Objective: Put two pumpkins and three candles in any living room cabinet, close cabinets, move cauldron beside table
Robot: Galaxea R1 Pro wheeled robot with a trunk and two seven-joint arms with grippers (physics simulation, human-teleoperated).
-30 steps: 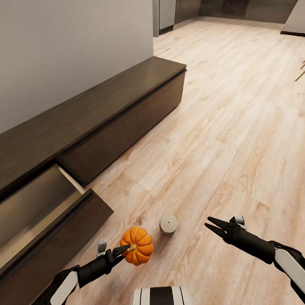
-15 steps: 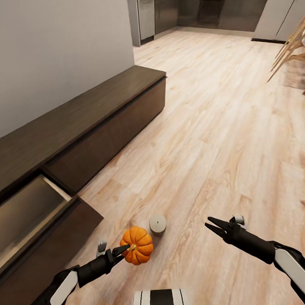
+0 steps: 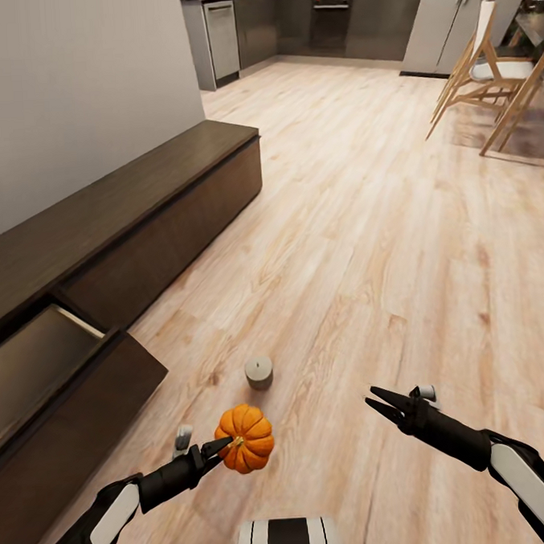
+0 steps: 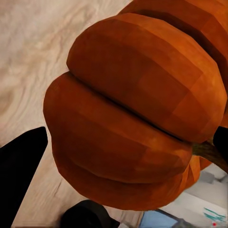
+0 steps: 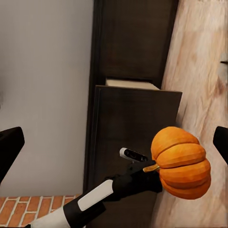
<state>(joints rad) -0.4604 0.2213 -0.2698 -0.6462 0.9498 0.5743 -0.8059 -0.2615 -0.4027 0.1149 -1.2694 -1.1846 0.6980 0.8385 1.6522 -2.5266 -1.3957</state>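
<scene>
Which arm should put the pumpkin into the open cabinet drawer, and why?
The left: its end effector already grips the pumpkin by the stem, and the open drawer lies on that side. The right end effector is open and empty.

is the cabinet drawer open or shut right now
Open: the cabinet drawer nearest the robot is pulled out, its pale inside showing; the farther front sits flush.

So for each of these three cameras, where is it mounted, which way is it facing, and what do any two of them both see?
Head view: on the robot's head, looking forward and down over the wood floor; both arms show, left gripper shut on the pumpkin, right gripper open, candle ahead.
Left wrist view: near the left gripper, looking along its fingers at the pumpkin up close.
Right wrist view: near the right gripper, looking across at the left arm and the cabinet's open drawer.
Shared: all three see the pumpkin.
</scene>
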